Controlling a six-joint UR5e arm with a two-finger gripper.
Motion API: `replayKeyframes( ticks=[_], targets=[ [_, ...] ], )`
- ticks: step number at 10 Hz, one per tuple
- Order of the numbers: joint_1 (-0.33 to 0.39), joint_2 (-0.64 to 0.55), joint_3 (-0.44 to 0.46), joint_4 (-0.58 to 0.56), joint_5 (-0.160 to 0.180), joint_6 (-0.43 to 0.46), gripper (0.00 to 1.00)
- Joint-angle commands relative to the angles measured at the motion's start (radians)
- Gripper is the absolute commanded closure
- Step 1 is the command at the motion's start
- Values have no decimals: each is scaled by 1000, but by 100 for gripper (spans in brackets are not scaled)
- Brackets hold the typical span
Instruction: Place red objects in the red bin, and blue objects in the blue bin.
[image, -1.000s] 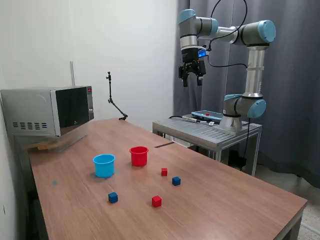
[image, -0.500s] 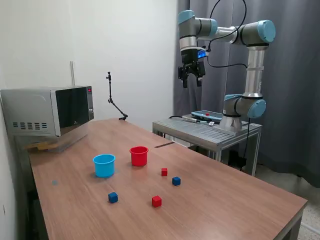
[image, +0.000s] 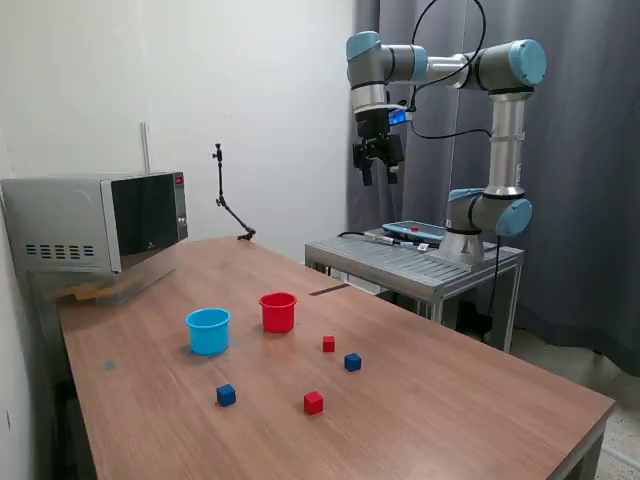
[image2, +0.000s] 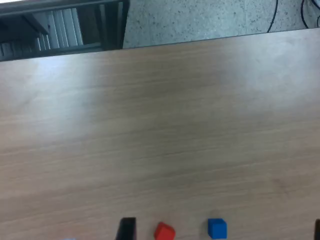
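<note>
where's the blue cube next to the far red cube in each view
Exterior view: the blue cube lies on the table, just to the exterior view's right of the red cube and apart from it.
Wrist view: probably the same blue cube, at the frame's edge, beside the red cube.
Shared landmark: that neighbouring red cube.
</note>
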Motion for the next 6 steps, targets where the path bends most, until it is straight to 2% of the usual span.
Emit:
replayKeyframes(
  ticks=[1,6],
  targets=[
    [0,9,-2,-2,0,8,0],
    [0,6,6,-1,-11,7,0]
  ],
)
